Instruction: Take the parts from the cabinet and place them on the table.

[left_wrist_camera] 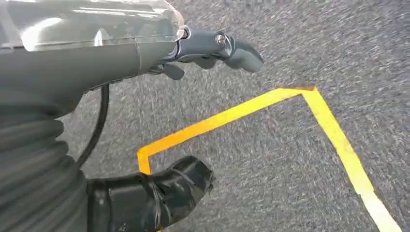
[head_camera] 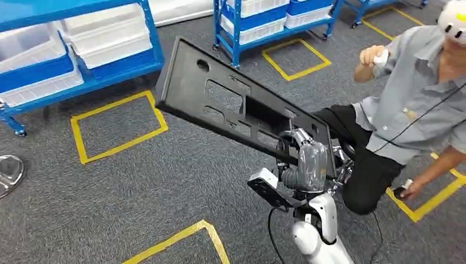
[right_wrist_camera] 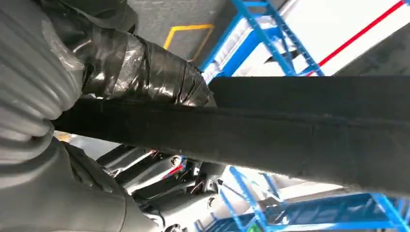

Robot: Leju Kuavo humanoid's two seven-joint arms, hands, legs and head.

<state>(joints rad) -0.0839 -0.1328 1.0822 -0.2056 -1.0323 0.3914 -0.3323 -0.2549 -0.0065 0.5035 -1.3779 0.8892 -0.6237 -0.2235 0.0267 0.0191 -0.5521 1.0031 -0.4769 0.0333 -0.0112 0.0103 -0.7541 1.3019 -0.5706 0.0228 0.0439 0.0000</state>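
Observation:
A long black plastic panel (head_camera: pixel 220 99) with several cut-outs is held tilted in the air, its far end pointing toward the blue racks. My right hand (head_camera: pixel 309 160) grips its near end. In the right wrist view my taped thumb (right_wrist_camera: pixel 145 67) presses on the top of the panel's edge (right_wrist_camera: pixel 300 137), with the fingers under it. My left hand (left_wrist_camera: pixel 183 53) hangs over the grey carpet, thumb and fingers apart, with nothing between them.
A person (head_camera: pixel 406 110) crouches close at the right, the lower hand holding a controller. Blue racks with white bins (head_camera: pixel 82 44) stand at the back left, and another rack (head_camera: pixel 264 22) at the back middle. Yellow tape squares (head_camera: pixel 118 129) mark the carpet. A metal disc (head_camera: pixel 8 173) lies at the left edge.

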